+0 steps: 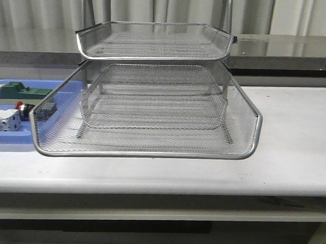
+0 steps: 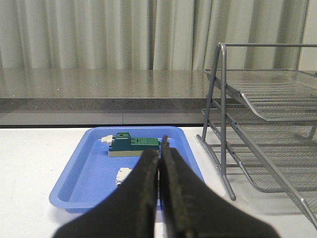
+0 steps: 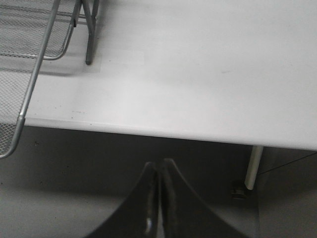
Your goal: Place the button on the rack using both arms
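Button, small push-button switch with red cap [image 1: 19, 105] and dark body, lies in the flat blue plastic tray [image 1: 11, 138] at the table's left, partly seen through the mesh of the rack; only the red cap is clear in the front view. Beside it in the tray: green flat block [image 1: 15, 90] toward the back, white boxy switch [image 1: 5, 121] toward the front. In the left wrist view the button itself is hidden behind the fingers; green block [image 2: 132, 144] and a bit of white part [image 2: 122, 175] show.

Silver wire-mesh letter tray rack [image 1: 147, 113] stands mid-table, just right of the blue tray, tiers empty of the button as far as visible; its front lip overlaps the tray's right end in the front view.

Left black two-finger gripper [image 2: 159, 153] hangs near the blue tray [image 2: 81, 178], fingers pressed together, nothing between them. Right black gripper [image 3: 159, 166] sits off the white table [image 3: 208, 74] edge, above tabletop level, fingers closed together, holding nothing; rack leg [image 3: 89, 34] near.
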You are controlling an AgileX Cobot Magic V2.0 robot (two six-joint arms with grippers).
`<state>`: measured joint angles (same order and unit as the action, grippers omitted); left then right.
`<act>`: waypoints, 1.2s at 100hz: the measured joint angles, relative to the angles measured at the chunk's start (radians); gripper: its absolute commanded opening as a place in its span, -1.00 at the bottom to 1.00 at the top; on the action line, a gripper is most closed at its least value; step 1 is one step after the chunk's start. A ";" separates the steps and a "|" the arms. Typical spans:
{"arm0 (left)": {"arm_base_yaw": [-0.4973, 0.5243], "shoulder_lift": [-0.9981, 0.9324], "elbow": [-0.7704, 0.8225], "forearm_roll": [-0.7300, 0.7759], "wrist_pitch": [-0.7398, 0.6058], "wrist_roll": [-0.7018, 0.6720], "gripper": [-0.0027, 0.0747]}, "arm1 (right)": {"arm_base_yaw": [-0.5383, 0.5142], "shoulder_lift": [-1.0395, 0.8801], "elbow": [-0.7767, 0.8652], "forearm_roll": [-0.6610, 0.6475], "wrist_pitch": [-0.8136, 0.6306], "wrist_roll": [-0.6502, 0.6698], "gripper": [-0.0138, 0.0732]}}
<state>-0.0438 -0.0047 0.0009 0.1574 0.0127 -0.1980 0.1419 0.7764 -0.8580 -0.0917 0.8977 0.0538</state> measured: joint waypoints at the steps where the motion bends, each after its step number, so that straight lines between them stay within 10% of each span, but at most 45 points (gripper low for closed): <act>1: 0.000 0.000 0.000 0.000 0.000 0.000 -0.92 | 0.001 -0.002 0.000 0.000 0.000 0.000 -0.82; 120: 0.000 0.000 0.000 0.000 0.000 0.000 -0.92 | 0.016 -0.040 0.028 -0.004 0.028 0.001 -0.84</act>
<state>-0.0438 -0.0047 0.0009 0.1574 0.0127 -0.1980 0.1584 0.7365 -0.8297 -0.0961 0.9256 0.0551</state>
